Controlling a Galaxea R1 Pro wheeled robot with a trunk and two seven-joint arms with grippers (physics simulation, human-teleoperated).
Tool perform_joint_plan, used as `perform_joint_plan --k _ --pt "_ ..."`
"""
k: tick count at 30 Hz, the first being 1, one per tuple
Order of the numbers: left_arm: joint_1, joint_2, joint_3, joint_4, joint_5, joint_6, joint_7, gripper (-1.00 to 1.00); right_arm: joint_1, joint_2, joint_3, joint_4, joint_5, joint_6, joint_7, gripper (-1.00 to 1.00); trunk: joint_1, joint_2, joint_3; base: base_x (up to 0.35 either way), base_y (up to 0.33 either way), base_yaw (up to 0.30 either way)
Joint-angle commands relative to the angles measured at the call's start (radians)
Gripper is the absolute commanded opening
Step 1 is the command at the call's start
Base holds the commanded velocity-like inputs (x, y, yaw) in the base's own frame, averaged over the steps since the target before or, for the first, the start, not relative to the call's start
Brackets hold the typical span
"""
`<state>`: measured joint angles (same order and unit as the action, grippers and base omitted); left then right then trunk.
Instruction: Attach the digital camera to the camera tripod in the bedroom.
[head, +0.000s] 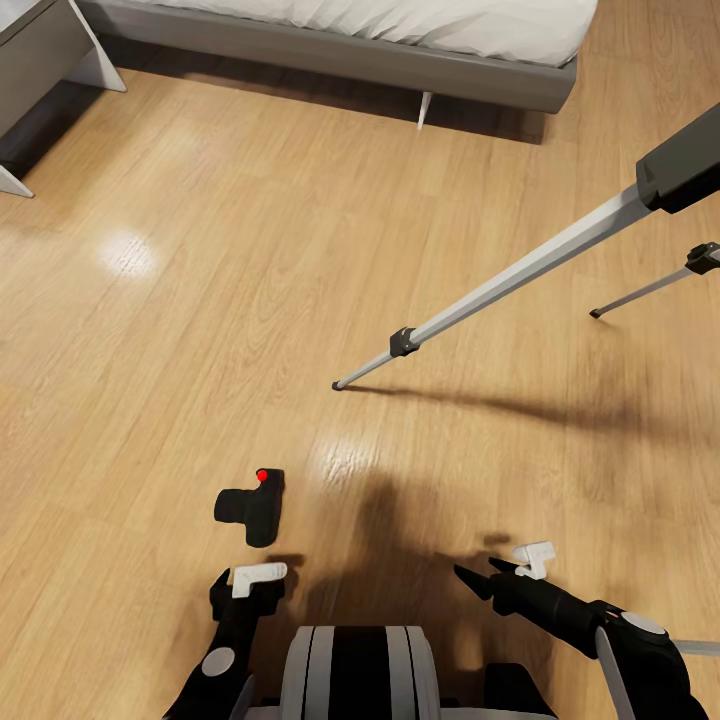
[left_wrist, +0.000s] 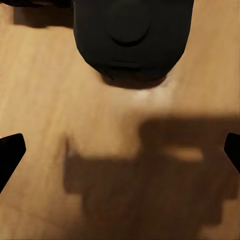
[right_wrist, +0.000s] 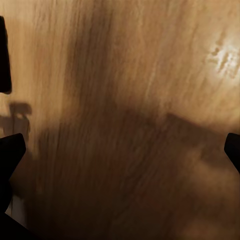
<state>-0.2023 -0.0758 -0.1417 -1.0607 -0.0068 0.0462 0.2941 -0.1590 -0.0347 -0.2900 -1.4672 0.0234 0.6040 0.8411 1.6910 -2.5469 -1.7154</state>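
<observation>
Camera just ahead of the left claw, on the bedroom floor.

The camera (head: 251, 506) lies on the wood floor (head: 150, 330), straight ahead of the left claw (head: 252, 585) and close to it, not touching; the right claw (head: 478, 578) is farther off, so the left arm looks the better pick. The left wrist view shows the camera (left_wrist: 132, 40) dead ahead, between fingertips (left_wrist: 10, 150) spread wide and empty (right claw likewise wide, holding nothing). Its long axis runs roughly along the left claw's line of reach. The tripod (head: 520, 275) stands well apart, toward the bed (head: 400, 50).
</observation>
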Motion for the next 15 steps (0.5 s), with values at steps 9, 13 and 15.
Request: perform_joint_plan --k 9,13,15 --pt "0.0 0.0 -0.004 0.028 -0.064 -0.086 0.007 1.0 -0.001 0.001 -0.002 -0.001 0.003 0.006 0.006 1.0 0.0 0.0 0.0 0.0 0.0 0.0" --pt "0.0 -0.002 -0.003 0.055 -0.108 -0.133 0.007 1.0 -0.001 0.0 -0.003 -0.001 0.003 0.006 0.006 1.0 0.0 0.0 0.0 0.0 0.0 0.0" --pt "0.0 -0.002 -0.003 0.067 -0.114 -0.143 0.007 1.0 -0.001 0.001 -0.003 -0.001 0.004 0.006 0.005 1.0 0.0 0.0 0.0 0.0 0.0 0.0"
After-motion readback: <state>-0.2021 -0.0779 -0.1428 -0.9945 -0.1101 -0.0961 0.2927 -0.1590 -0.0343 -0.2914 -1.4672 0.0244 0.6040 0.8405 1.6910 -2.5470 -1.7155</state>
